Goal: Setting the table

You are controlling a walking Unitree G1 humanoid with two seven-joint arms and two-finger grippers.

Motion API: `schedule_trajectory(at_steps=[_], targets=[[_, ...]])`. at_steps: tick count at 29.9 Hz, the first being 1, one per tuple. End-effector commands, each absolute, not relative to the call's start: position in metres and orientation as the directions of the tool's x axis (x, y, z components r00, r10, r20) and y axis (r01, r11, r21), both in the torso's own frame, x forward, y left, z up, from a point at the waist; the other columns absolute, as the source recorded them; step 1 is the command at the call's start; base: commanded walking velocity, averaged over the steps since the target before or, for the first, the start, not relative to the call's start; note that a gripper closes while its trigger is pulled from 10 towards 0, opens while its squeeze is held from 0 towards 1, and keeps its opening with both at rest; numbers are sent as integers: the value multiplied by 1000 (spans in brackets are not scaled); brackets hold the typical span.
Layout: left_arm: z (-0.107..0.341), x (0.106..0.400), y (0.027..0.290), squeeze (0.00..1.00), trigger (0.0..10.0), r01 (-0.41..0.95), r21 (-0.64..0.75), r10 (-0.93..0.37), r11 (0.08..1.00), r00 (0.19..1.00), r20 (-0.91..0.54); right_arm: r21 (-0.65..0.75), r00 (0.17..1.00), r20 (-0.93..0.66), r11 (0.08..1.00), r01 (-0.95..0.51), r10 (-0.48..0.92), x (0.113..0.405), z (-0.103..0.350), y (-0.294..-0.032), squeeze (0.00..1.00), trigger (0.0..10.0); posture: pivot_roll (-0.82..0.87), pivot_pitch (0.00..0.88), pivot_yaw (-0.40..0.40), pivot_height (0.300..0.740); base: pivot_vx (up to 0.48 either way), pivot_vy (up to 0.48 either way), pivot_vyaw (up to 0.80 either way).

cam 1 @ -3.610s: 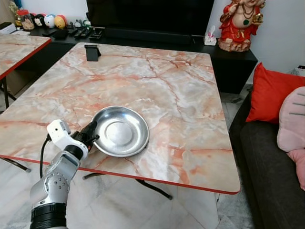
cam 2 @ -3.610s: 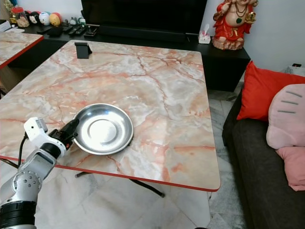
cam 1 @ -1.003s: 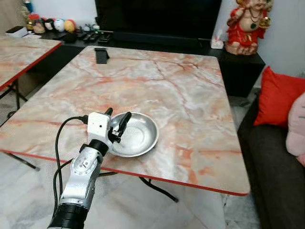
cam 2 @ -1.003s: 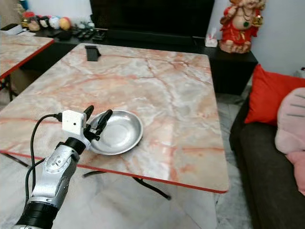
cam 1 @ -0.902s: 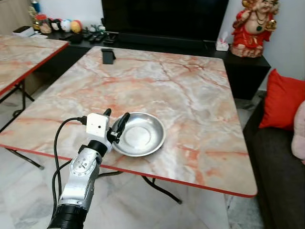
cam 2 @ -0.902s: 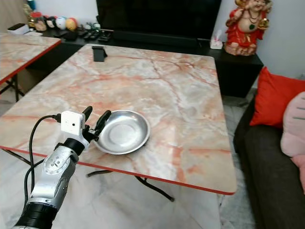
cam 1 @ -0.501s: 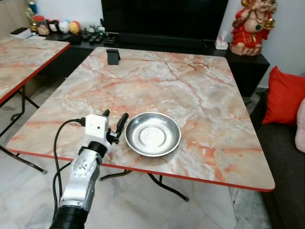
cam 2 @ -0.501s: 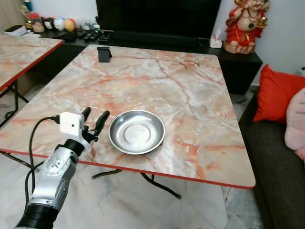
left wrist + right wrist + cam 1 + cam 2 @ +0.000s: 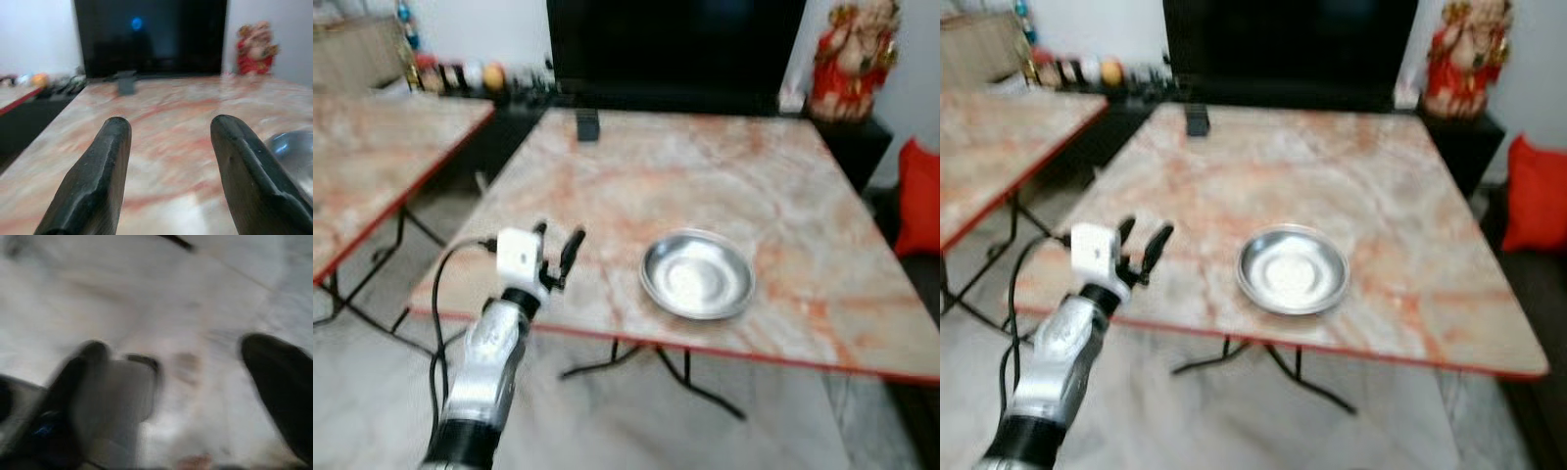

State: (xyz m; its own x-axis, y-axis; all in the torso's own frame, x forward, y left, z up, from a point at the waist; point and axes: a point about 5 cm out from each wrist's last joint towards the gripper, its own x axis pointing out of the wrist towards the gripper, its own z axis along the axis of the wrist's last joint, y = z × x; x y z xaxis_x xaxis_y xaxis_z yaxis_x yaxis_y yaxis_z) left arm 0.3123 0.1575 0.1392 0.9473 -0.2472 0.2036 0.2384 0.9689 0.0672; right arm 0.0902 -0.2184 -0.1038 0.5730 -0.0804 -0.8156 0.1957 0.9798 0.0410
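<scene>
Here the empty metal bowl [image 9: 696,275] sits on the marble table [image 9: 783,186], left end effector [image 9: 556,247] spread beside it

Metal dish [image 9: 696,275] on the table [image 9: 724,176], near its front edge; left pincer [image 9: 557,242] to its left.

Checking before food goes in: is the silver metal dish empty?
Empty: the round silver metal dish shows only bare shiny metal inside.

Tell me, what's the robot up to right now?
Left gripper open, empty, beside table edge. Steel plate set on marble table, untouched. Right gripper open, over floor.
</scene>
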Motion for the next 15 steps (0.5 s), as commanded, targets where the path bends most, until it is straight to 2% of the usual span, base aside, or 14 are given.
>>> schedule_trajectory(at_steps=[1,15], targets=[[144,314,151,0,10000,253,56,-259,966,941,216,26,553,-828,978,208,-96,84,-104,-225,0,10000,38,0,-18,740,0,319,0],[144,314,150,0,10000,255,54,-261,965,941,216,38,552,-829,976,215,-89,85,-105,-223,0,10000,46,0,-16,740,0,333,0]])
